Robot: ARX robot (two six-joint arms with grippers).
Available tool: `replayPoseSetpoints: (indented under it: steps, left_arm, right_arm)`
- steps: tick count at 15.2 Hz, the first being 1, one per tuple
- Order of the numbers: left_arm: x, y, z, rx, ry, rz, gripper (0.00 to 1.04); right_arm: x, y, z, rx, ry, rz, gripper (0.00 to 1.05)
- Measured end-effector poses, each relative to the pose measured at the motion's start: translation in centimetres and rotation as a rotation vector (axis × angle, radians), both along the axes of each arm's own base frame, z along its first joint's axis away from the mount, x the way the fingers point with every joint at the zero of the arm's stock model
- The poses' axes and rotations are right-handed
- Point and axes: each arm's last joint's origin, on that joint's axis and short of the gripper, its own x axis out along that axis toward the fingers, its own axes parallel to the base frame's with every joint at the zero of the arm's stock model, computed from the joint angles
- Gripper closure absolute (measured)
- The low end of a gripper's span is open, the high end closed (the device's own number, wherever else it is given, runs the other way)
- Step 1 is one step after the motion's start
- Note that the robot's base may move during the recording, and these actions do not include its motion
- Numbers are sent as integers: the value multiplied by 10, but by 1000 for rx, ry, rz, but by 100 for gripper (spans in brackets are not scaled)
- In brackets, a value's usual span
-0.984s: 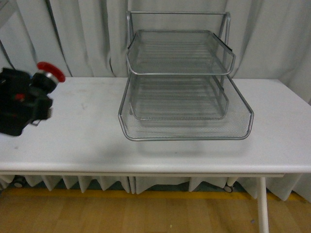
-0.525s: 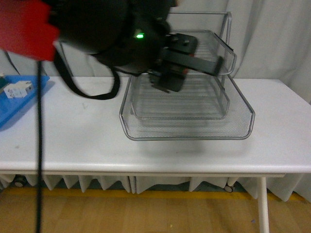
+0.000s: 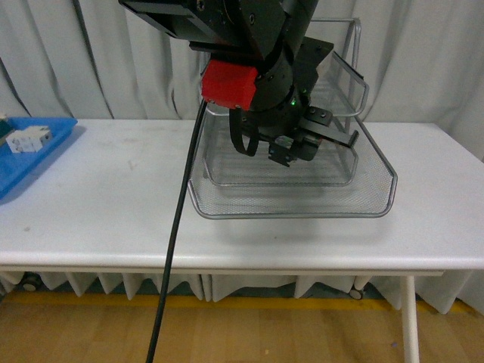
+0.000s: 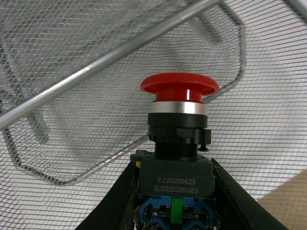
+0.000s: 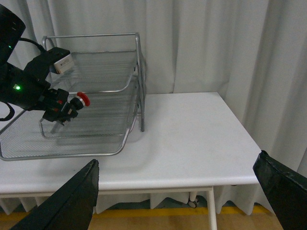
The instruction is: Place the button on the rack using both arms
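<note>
Three tiers of silver wire mesh make up the rack, which stands on the white table toward its far edge, with a pale curtain behind. The left arm comes in from above and reaches down over the rack's near side. It has a red block on it, and a black cable drops from it past the table's near edge. From the front, the arm's end hides what it carries.

In the left wrist view, the left fingers are clamped on the dark blocky body of the button — one finger on each side. The red mushroom cap and its silver collar stand clear beyond the fingertips. Mesh fills the view past the cap, and one of the rack's tubes crosses behind it. In the right wrist view the button is at the near side of the rack, above the bottom tray; I cannot tell whether it touches any wire.

The right fingers are spread wide with nothing between them, well apart from the rack, which stands to their left.

At the table's left end lies a blue plastic tray with a white block in it.
</note>
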Motion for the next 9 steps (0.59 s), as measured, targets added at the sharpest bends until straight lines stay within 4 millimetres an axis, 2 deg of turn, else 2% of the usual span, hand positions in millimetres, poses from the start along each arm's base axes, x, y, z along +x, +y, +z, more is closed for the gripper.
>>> replayPoseSetpoints:
  steps: [4,7,8,9]
  left_arm:
    - [29,-6,-13,44,21,39,69]
    - [36,-9,-20,58,43,43,69]
    - [38,-11,-16,48,36,46,53]
    - [39,-12,-14,26,37,47,44]
  right_arm:
    - [0,0,0,0,0,0,6]
    - [0,0,0,0,0,0,6]
    - [0,0,0,0,0,0,6]
    - [0,0,0,0,0,0,6]
